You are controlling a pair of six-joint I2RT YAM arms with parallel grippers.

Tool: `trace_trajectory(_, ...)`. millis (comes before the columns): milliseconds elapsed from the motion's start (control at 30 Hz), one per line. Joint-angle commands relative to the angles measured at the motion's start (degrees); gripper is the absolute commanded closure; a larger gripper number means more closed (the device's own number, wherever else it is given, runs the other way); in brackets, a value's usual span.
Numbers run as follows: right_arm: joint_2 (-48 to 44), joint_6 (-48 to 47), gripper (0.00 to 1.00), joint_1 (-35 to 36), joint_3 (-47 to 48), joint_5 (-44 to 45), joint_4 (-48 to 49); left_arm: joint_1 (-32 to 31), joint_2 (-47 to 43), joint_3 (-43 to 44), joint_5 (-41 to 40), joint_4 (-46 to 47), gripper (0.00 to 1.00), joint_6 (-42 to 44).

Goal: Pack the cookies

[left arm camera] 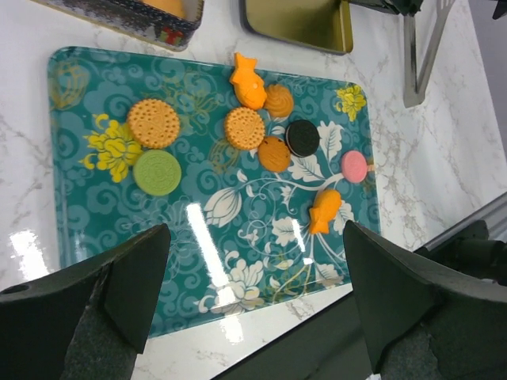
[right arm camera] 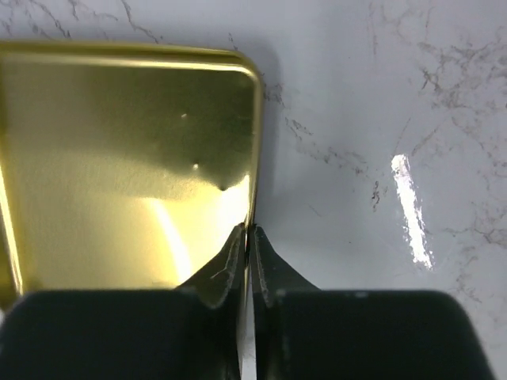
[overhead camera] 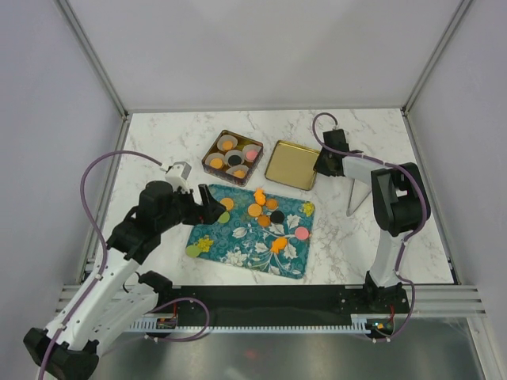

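**Top view.** A patterned teal tray [overhead camera: 238, 245] lies on the marble surface [overhead camera: 158, 150], close to the arms' bases. Loose cookies [overhead camera: 265, 210] are scattered across it. Most form a cluster toward its far middle, a pink one lies near the right edge and a green one at the near left corner. Beyond the tray stands an open tin [overhead camera: 226, 134] holding white paper cups [overhead camera: 257, 148], and more cookies (orange, black, pink) sit in these cups. Just right of the tin lies a gold lid [overhead camera: 289, 165], inside up. The left tool [overhead camera: 207, 204] hangs over the tray's left edge, left of the cluster and apart from it. The right tool [overhead camera: 321, 165] sits at the lid's right edge, well apart from every cookie.

**Left wrist view.** The left tool's fingers [left arm camera: 119, 293] are spread wide with nothing between them. The cookies lie on the tray beyond the fingertips. A round orange one and a green one are at the left. Two orange fish shapes, a swirl, two round orange ones, a black one and a pink one are at the right. The tool touches none of them.

**Right wrist view.** The right tool's fingers [right arm camera: 234, 261] are closed together on the gold lid's right rim. One finger is inside the lid and the other is on the marble side, with the thin wall pinched between them.
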Motion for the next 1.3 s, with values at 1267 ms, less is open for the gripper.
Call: trace_trajectory(1267, -27.85, -2.95, 1.0, 7.33, -0.59, -21.19, -9.15, -0.15, 46.46, 22.01, 13.34, 38.19, 0.11, -12.8)
